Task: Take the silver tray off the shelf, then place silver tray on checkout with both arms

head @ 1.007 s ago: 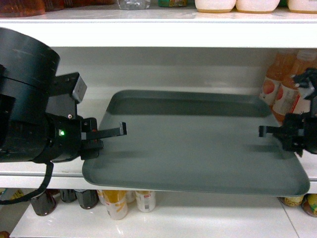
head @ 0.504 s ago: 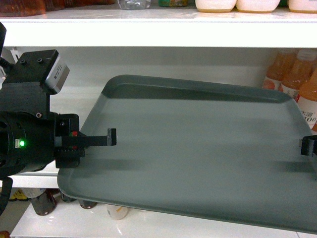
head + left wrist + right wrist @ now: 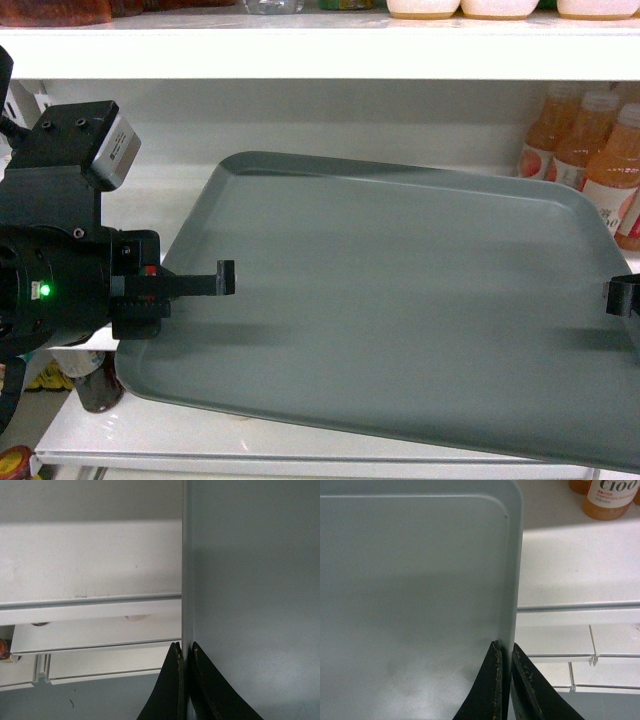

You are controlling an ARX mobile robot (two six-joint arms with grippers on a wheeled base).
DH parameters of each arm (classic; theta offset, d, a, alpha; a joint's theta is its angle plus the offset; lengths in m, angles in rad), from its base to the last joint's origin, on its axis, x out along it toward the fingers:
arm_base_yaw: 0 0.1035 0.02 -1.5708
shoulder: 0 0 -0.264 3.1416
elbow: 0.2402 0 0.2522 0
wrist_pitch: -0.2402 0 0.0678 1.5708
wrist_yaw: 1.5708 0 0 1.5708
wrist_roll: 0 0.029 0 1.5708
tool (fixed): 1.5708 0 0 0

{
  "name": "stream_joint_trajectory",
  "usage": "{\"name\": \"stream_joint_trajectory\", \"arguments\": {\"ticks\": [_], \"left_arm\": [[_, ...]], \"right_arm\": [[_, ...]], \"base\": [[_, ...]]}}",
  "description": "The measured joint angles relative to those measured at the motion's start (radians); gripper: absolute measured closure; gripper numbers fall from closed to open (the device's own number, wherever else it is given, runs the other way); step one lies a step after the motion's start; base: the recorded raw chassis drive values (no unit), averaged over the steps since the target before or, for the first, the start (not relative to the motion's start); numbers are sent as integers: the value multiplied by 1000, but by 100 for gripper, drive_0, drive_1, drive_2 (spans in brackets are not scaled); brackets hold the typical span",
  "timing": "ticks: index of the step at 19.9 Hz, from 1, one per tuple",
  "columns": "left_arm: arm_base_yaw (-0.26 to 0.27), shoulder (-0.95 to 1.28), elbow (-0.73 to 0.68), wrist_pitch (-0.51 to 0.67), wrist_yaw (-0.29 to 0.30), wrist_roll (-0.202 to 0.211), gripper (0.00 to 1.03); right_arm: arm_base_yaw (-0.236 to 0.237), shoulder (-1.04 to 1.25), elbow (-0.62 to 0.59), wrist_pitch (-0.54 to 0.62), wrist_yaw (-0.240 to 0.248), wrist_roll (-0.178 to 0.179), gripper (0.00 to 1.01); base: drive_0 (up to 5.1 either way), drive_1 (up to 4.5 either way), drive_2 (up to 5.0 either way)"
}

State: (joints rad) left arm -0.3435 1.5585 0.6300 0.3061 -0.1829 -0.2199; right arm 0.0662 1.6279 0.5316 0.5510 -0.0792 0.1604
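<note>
While both pincers pinch the silver tray (image 3: pixel 400 300) by its side rims, left pincer (image 3: pixel 184 680) and right pincer (image 3: pixel 504 685) clamped tight, it's hanging mostly off the shelf (image 3: pixel 300 70). I'd back out level, arms synced, so it doesn't twist loose.

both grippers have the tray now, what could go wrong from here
Each gripper, left and right, pinches only the thin rim of the tray, so it could slip or tip. The tray's right side sits close to the juice bottles, so a swing might knock them.
</note>
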Motion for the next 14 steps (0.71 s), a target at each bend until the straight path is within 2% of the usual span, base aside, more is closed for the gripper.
{"name": "stream_joint_trajectory", "arguments": {"ticks": [14], "left_arm": [[2, 0, -2, -4, -2, 5, 101]], "right_arm": [[6, 0, -1, -2, 0, 0, 98]], "base": [[7, -420, 434]]}}
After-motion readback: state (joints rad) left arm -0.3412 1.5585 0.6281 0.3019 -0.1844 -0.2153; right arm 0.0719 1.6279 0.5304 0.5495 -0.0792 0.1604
